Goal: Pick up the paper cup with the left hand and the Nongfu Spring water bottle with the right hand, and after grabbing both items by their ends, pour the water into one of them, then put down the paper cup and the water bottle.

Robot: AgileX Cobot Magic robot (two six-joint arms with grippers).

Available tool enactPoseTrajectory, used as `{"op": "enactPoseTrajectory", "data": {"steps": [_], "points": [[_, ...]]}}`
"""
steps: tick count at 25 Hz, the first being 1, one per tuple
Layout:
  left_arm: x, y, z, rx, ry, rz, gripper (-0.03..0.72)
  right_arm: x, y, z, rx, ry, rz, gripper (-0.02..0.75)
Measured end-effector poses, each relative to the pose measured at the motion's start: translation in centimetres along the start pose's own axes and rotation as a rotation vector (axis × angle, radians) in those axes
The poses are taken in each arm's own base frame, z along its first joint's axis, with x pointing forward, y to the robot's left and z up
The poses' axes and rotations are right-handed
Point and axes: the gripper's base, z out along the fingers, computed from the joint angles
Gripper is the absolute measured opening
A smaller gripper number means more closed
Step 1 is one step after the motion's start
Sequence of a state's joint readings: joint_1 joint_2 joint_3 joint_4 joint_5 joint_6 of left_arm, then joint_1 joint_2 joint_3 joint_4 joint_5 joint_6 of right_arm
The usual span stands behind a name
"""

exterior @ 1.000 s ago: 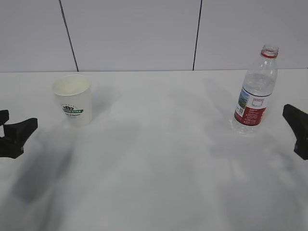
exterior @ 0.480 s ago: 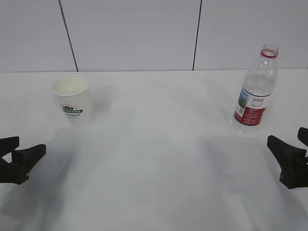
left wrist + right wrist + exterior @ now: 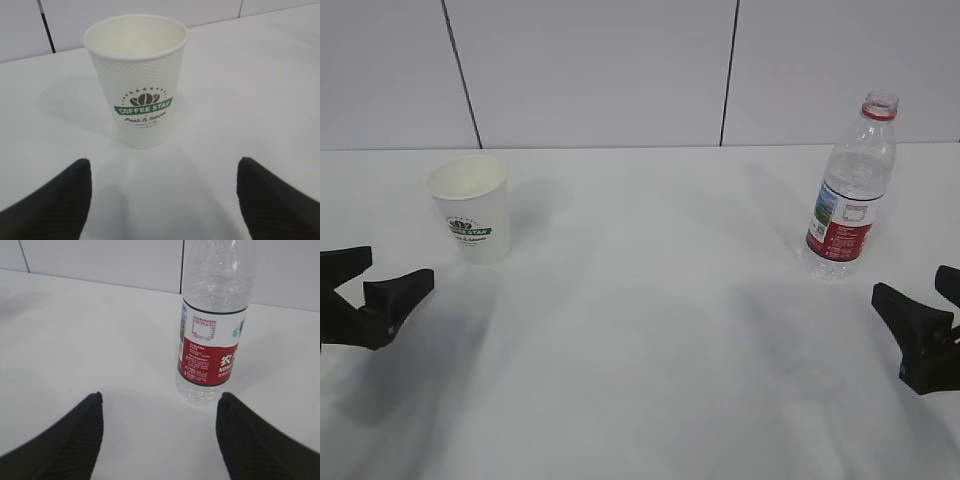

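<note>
The paper cup (image 3: 470, 208) stands upright on the left of the white table, white and dimpled with a green logo; in the left wrist view the paper cup (image 3: 140, 85) shows no water inside. My left gripper (image 3: 398, 265) is open, low and short of the cup, with nothing between its jaws (image 3: 163, 162). The uncapped Nongfu Spring water bottle (image 3: 850, 190) stands upright at the right. My right gripper (image 3: 910, 282) is open just in front of the bottle (image 3: 212, 340), apart from it, with its jaws empty (image 3: 161, 396). The water level is unclear.
The white table (image 3: 640, 300) stretches between cup and bottle. A white panelled wall (image 3: 600, 70) with dark seams closes off the back edge.
My left gripper has moved right toward the cup and opened wider. My right gripper came in from the right edge, lower and nearer, and has held nearly still over the last half second.
</note>
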State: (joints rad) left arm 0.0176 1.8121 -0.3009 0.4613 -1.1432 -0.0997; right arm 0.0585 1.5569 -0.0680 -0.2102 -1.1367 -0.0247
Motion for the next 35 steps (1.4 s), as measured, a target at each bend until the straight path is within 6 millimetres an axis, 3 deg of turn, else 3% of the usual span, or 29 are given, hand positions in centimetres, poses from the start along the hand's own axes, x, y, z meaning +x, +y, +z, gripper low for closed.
{"op": "enactPoseTrajectory", "data": {"steps": [6,17,32,35], "points": [[0.4,0.3,1.5,0.037,0.008,0.013,0.692,0.0,0.0,0.0,0.0,-0.002,0.0,0.533],[-1.2,1.8,4.8,0.046,-0.011,0.069,0.692,0.0,0.0,0.0,0.0,-0.004,0.0,0.532],[2.5,3.2,9.4,0.087,0.055,-0.06,0.687,0.0,-0.1,0.0,0.013,-0.004,0.006,0.532],[2.4,3.4,10.0,0.092,0.044,-0.056,0.687,0.0,-0.1,0.0,0.015,-0.004,0.007,0.532]]}}
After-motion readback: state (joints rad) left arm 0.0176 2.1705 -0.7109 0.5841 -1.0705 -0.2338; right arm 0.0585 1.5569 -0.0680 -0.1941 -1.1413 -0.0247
